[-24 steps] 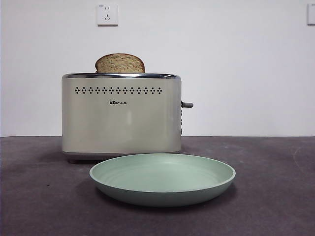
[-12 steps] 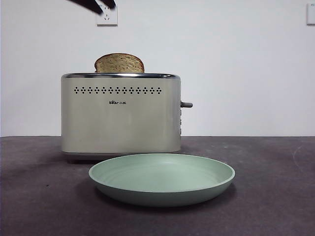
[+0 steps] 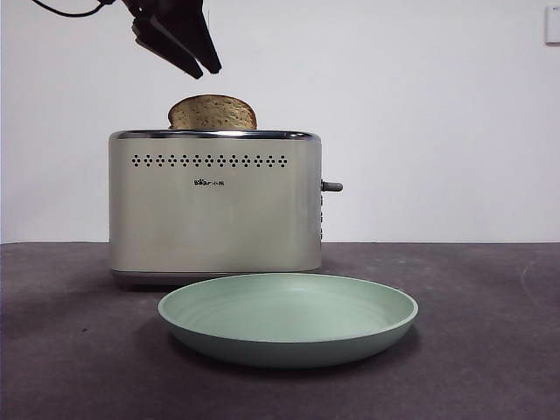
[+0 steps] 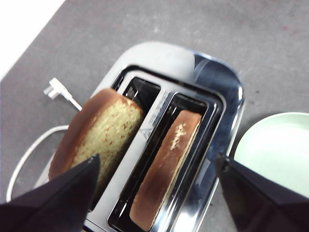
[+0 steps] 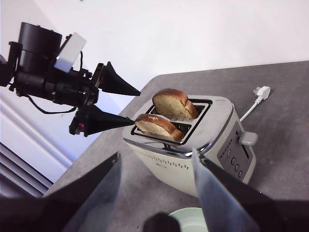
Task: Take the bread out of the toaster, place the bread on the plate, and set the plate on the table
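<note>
Hovering wide-open, left gripper (image 3: 203, 68) above bread (image 3: 213, 113).

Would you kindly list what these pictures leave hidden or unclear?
- Second slice: hidden in the front view, sunk behind the toaster rim.
- Bread: its lower part sits inside the slot in every view.
- Plate: cut off by the left wrist picture's edge.
- Toaster logo: too small to read.
- Left pincer: arm cut off at the front view's top.
</note>
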`<action>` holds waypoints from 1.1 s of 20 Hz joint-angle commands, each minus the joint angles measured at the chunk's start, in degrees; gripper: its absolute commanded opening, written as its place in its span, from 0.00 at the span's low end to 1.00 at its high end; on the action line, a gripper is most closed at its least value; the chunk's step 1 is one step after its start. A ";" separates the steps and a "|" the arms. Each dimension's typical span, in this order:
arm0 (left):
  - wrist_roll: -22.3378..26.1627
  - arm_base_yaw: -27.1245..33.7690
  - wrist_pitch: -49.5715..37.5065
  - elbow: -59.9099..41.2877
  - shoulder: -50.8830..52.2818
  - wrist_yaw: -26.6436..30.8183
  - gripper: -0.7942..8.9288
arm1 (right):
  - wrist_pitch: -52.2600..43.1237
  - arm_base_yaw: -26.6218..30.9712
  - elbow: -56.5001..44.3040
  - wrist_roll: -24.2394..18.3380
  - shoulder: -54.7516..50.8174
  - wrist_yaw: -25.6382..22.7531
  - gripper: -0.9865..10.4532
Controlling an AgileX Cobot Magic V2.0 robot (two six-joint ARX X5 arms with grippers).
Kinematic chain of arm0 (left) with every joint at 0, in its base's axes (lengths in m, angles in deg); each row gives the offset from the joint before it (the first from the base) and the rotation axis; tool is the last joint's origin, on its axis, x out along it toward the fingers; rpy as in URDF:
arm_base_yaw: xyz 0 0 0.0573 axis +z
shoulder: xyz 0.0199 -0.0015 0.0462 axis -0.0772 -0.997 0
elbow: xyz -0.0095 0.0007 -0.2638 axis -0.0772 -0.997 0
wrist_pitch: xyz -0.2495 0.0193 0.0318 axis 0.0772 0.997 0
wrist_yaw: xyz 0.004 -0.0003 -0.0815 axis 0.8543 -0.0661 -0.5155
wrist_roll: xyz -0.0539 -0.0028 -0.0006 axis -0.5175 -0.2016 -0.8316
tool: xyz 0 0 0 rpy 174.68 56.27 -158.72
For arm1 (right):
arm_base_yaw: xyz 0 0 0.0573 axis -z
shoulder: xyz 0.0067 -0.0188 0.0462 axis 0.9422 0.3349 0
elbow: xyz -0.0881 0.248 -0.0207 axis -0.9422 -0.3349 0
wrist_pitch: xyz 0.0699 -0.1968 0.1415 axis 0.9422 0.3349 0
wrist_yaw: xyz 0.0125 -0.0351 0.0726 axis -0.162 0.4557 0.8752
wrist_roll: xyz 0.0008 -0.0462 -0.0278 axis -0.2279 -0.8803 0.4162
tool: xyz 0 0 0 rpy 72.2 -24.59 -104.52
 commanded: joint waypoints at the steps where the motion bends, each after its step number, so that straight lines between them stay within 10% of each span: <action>1: 0.81 -0.28 -0.04 -0.13 -1.75 -0.42 0.42 | 0.52 -0.17 0.11 -0.68 0.11 -0.02 0.30; 11: 0.79 -0.59 0.76 -0.15 -5.68 -0.96 0.42 | 1.79 -0.17 0.11 -1.51 0.11 0.00 0.30; 16: 0.79 -0.59 0.52 -0.15 -5.70 -0.74 0.06 | 1.79 -0.17 0.11 -1.53 0.11 -0.02 0.30; 22: 0.79 -0.68 -0.68 -0.11 -3.91 4.24 0.07 | 2.03 -0.17 0.11 -1.49 0.11 -0.02 0.30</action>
